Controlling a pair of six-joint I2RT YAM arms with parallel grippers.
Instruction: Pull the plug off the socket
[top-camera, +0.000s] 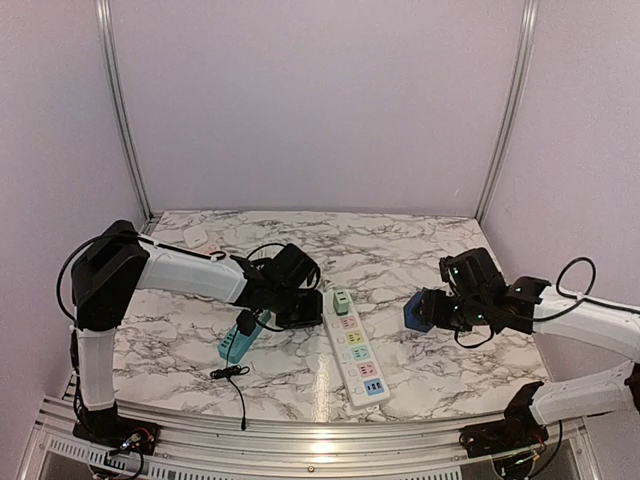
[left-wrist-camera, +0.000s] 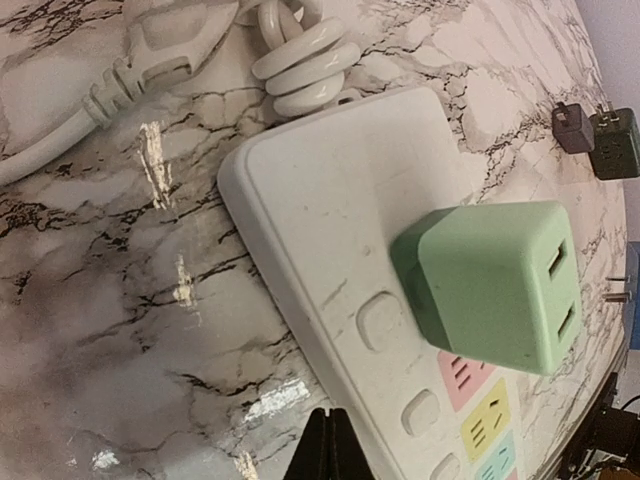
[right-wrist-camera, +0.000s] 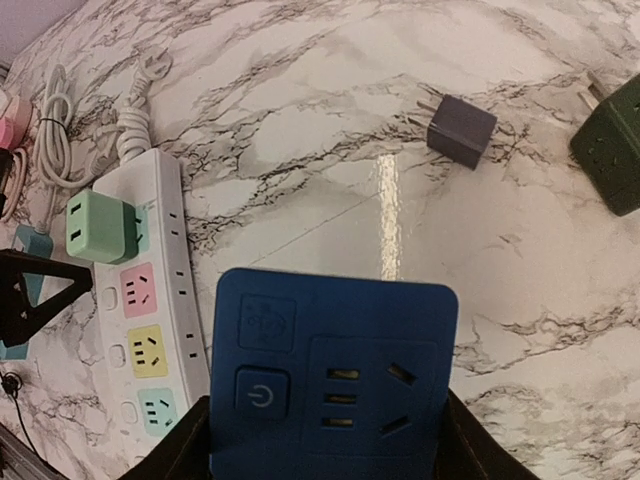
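A mint-green plug (left-wrist-camera: 495, 285) sits in the top socket of a white power strip (left-wrist-camera: 330, 220); both also show in the top view, plug (top-camera: 343, 300) and strip (top-camera: 357, 350), and in the right wrist view, plug (right-wrist-camera: 100, 227). My left gripper (left-wrist-camera: 335, 450) is shut and empty, just left of the strip and short of the green plug; in the top view it (top-camera: 312, 308) is beside the strip's upper end. My right gripper (right-wrist-camera: 335, 425) is shut on a blue socket adapter (right-wrist-camera: 335, 370), held above the table right of the strip (top-camera: 420, 312).
The strip's coiled white cable (left-wrist-camera: 300, 60) and white wall plug (left-wrist-camera: 165, 55) lie behind it. A dark purple plug (right-wrist-camera: 460, 130) and a dark green adapter (right-wrist-camera: 612, 150) lie on the marble at the right. A teal device (top-camera: 240, 340) with a black cord lies left of the strip.
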